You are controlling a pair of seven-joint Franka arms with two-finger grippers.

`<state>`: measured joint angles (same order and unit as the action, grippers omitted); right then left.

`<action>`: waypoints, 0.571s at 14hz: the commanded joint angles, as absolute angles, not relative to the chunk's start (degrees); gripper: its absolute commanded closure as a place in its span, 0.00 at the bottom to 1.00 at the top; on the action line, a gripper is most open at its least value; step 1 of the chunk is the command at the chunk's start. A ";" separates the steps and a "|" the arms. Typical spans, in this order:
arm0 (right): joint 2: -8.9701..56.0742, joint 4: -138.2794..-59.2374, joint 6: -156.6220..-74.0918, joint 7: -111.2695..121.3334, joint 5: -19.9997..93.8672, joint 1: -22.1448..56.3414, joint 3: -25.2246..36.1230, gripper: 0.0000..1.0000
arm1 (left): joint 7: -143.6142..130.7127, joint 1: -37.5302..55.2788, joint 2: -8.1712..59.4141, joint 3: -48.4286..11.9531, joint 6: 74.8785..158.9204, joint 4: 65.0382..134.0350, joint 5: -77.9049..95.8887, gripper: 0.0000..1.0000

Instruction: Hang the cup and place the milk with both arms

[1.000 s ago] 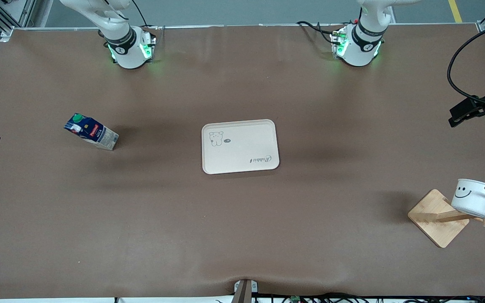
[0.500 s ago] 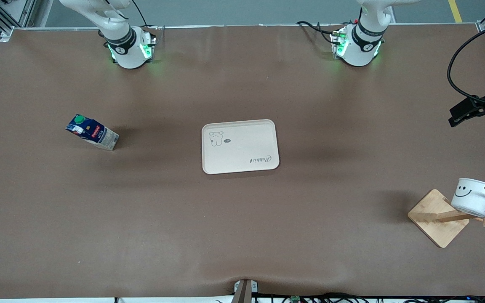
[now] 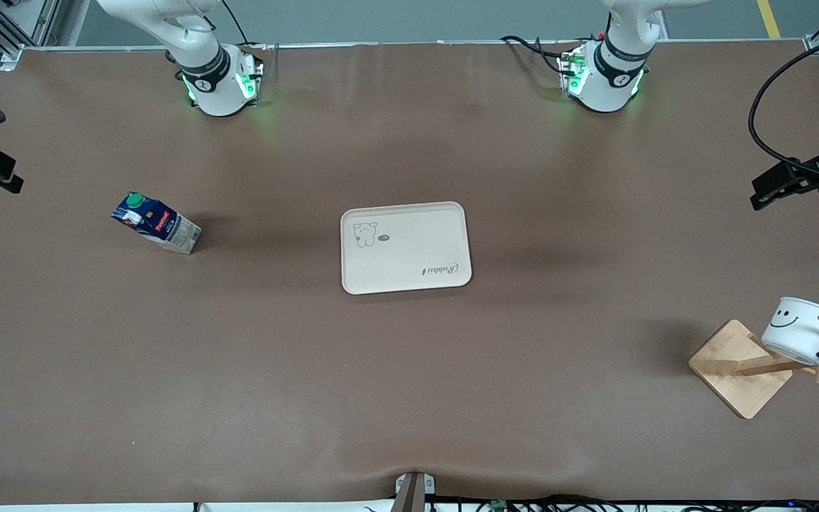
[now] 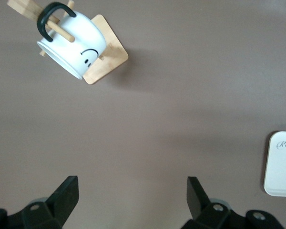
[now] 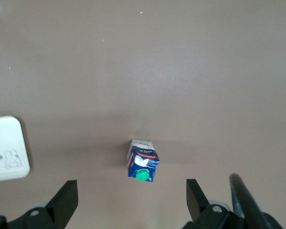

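Observation:
The white cup (image 3: pixel 800 331) with a smiley face hangs by its black handle on a peg of a wooden rack (image 3: pixel 740 368), toward the left arm's end of the table. It also shows in the left wrist view (image 4: pixel 78 45). The milk (image 3: pixel 156 222) stands upright on the table toward the right arm's end, with its green cap on top. It also shows in the right wrist view (image 5: pixel 143 164). My left gripper (image 4: pixel 132 191) is open and empty, high over bare table beside the rack. My right gripper (image 5: pixel 132 193) is open and empty, high over the table beside the milk.
A cream tray (image 3: pixel 405 247) with a bear drawing lies at the table's middle, between the milk and the rack. Its edge shows in the left wrist view (image 4: pixel 281 164) and the right wrist view (image 5: pixel 7 148). Brown table surface lies all round.
The right gripper has moved away from the front camera, along the table's edge at the right arm's end. The left gripper shifted slightly. The cup tilted a little on its peg.

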<state>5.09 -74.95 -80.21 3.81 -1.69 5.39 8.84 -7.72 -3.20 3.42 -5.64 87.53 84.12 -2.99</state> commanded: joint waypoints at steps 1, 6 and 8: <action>-1.23 -83.14 -82.45 9.85 0.44 2.99 8.70 0.00 | -6.94 -3.34 2.99 -5.71 84.91 83.67 -1.41 0.00; -0.79 -82.71 -80.42 -4.31 0.09 4.40 8.35 0.00 | -6.86 -3.25 2.99 -5.80 81.92 83.94 -1.85 0.00; -0.27 -81.31 -80.94 -4.22 0.44 3.61 8.61 0.00 | -6.85 -3.34 2.99 -5.80 81.91 83.94 -2.11 0.00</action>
<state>0.38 -81.32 -80.53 -3.12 0.00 4.33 8.46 -7.69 -3.19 3.43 -5.69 82.87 84.12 -2.25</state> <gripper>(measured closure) 0.000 0.000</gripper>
